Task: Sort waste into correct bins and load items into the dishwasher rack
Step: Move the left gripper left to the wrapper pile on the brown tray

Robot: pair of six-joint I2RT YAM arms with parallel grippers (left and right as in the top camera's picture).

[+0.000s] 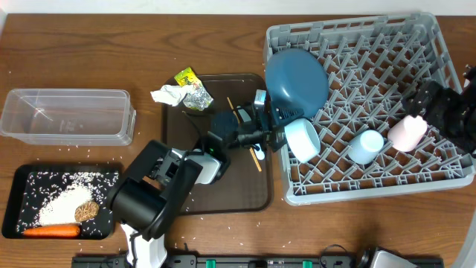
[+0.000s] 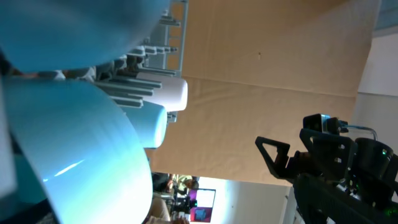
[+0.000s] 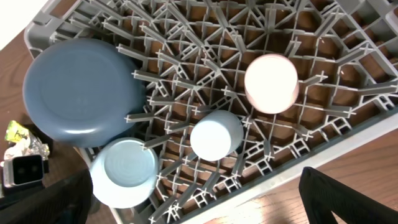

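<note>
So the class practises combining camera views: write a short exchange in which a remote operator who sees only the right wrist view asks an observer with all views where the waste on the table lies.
Operator: My view shows little beyond the rack. Where is the carrot?
Observer: The carrot lies in the black tray, along the edge nearest the robot, beside the rice.
Operator: And the crumpled paper?
Observer: The crumpled paper sits at the far left corner of the brown serving tray, outside the clear tub.
</note>
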